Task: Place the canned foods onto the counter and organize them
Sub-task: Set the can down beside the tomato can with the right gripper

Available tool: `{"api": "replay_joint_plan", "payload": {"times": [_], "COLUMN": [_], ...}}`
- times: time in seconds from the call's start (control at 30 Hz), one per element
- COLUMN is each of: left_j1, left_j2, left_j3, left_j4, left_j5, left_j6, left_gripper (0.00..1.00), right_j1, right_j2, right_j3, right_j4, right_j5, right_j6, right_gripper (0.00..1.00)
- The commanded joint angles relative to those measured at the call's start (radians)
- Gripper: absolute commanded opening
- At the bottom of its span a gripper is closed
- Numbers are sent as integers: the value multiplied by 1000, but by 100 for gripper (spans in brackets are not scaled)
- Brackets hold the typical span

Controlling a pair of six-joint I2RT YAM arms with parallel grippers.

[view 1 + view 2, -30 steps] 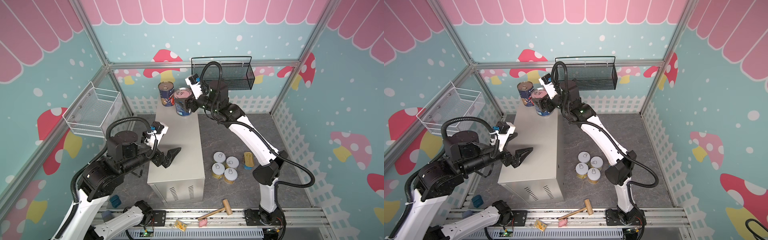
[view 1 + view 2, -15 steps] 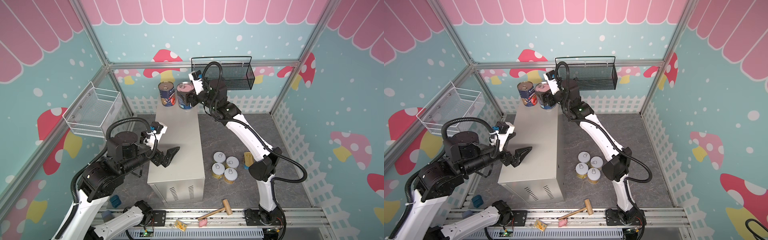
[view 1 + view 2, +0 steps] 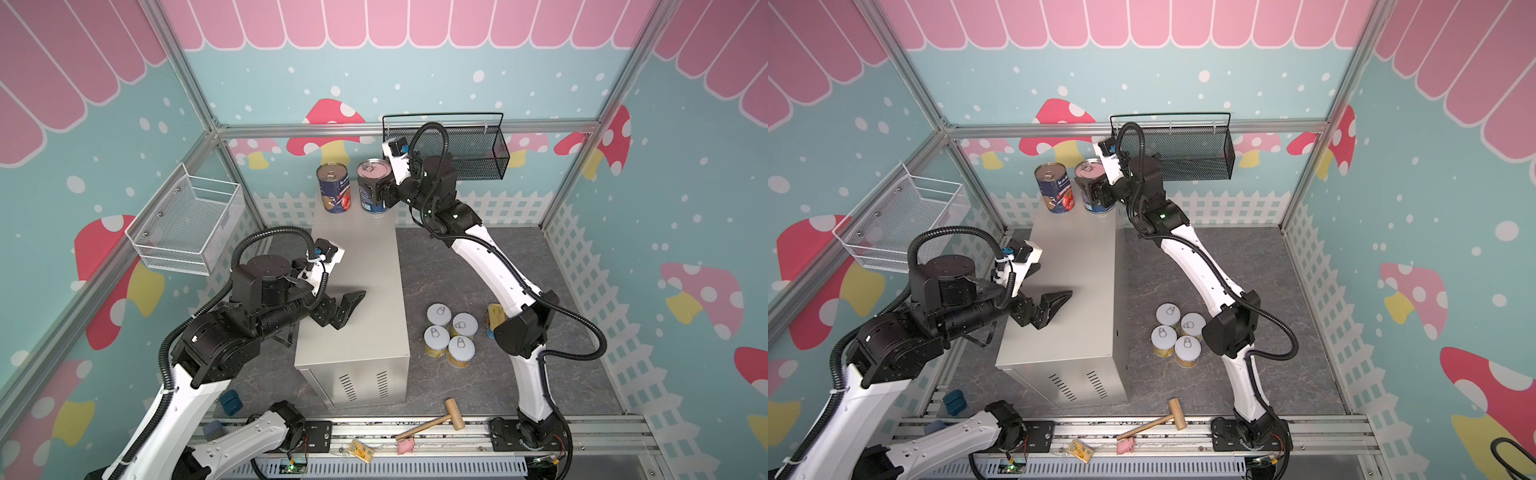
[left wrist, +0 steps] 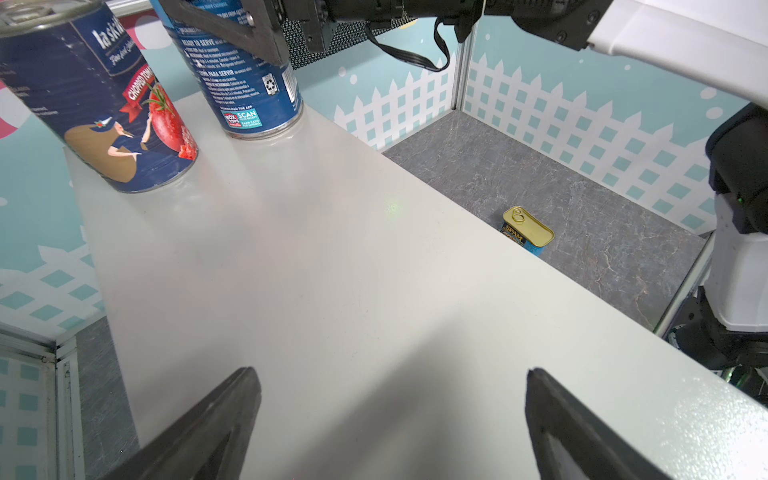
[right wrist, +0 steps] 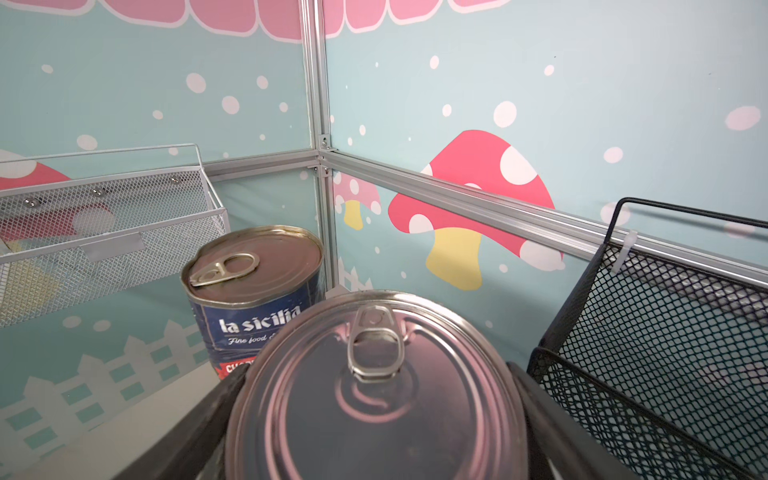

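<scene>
Right end effector (image 3: 376, 191): clamped around tall can (image 5: 374, 395) standing on table (image 3: 361, 257).
Left end effector (image 3: 347, 309): spread wide, empty, over table.

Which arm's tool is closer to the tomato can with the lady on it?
Right. The right tool grips the second blue can standing beside the tomato can; the left tool hangs open over the middle of the counter, farther off.

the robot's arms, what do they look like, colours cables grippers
Both the left arm and right arm have white links joined by chunky black joint housings. A black ribbed hose loops along each. The left gripper and right gripper have two matte black wedge-shaped fingers. Each wrist bears a small white camera box with a blue plug. A green light glows on the right arm.
</scene>
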Motion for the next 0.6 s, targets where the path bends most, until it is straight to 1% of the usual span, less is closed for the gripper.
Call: {"api": "replay_joint_plan", "payload": {"times": [0.0,0.37,0.57], "left_j1": [-4,-5,-5], "left_j2": [-3,-27,-34], "left_j3": [13,-2,-7], "left_j4": [14,14,14], "left_j5": [-3,-9,-11], "left_j6": [25,25,28], "left_gripper": [99,99,99], "right_j1": [-10,-7,1], "right_j2": [42,88,104], "right_j3": [6,48,57], "right_j4": [-41,-8,16], "right_j5": [-28,-102,-124], "right_j6": [-6,32,40], "right_gripper": [67,66,65]}}
